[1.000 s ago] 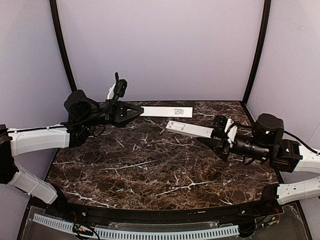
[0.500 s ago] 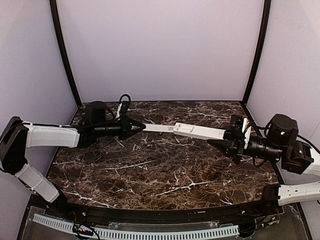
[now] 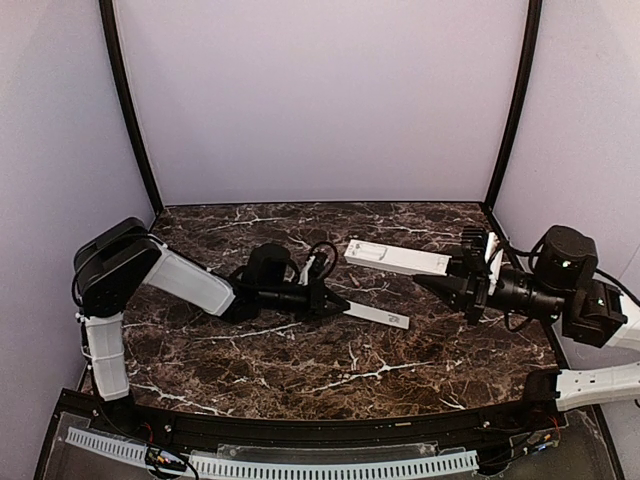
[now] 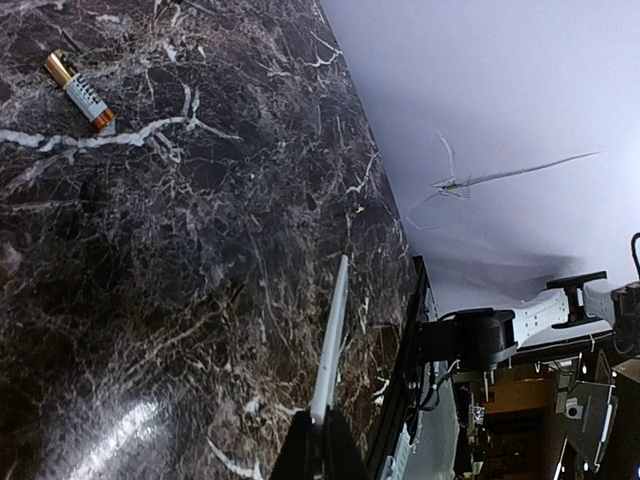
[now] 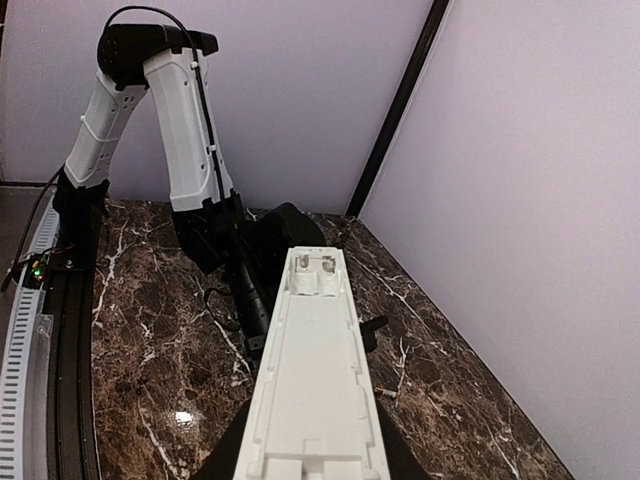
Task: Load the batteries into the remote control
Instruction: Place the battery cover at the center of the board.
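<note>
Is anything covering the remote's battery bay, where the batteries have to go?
Nothing visible. The remote control, held by the right gripper, shows an open, empty bay; the cover strip is off, in the left gripper.

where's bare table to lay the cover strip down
Bare: the near half of the marble table, between the left gripper and the front rail, and the back strip along the wall. Crowded: centre-right, where the cover strip almost meets the remote control in the right gripper. A battery lies somewhere beyond the left gripper.
</note>
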Robot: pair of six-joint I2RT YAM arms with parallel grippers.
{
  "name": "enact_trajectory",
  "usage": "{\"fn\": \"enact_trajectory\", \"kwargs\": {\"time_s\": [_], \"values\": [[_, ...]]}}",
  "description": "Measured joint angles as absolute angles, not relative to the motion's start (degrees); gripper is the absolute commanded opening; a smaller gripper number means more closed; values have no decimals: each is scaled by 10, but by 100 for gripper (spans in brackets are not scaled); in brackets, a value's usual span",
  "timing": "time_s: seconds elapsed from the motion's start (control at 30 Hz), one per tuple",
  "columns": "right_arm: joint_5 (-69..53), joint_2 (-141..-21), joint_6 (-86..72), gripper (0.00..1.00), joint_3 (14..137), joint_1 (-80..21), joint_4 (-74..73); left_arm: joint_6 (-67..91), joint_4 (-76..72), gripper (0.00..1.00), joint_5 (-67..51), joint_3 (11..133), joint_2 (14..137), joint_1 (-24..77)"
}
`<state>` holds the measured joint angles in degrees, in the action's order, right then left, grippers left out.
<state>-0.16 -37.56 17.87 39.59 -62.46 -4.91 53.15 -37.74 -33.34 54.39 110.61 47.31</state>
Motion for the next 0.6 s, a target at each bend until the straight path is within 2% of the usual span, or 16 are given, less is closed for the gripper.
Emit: {"fn": "enact_trajectory", "kwargs": {"time_s": [0.2, 0.4, 0.5, 0.53, 0.6], "values": [[1, -366, 178, 0, 395, -624, -43, 564, -408, 2, -319, 595, 1205, 505], [1, -367, 174, 0, 391, -624, -42, 573, -403, 30, -303, 637, 1243, 517], [2, -367, 171, 0, 389, -622, -42, 568, -394, 51, -295, 642, 1247, 517], [3, -366, 170, 0, 389, -621, -42, 569, -388, 54, -295, 644, 1247, 516], [3, -365, 169, 0, 389, -621, -42, 564, -384, 67, -296, 646, 1247, 515]]}}
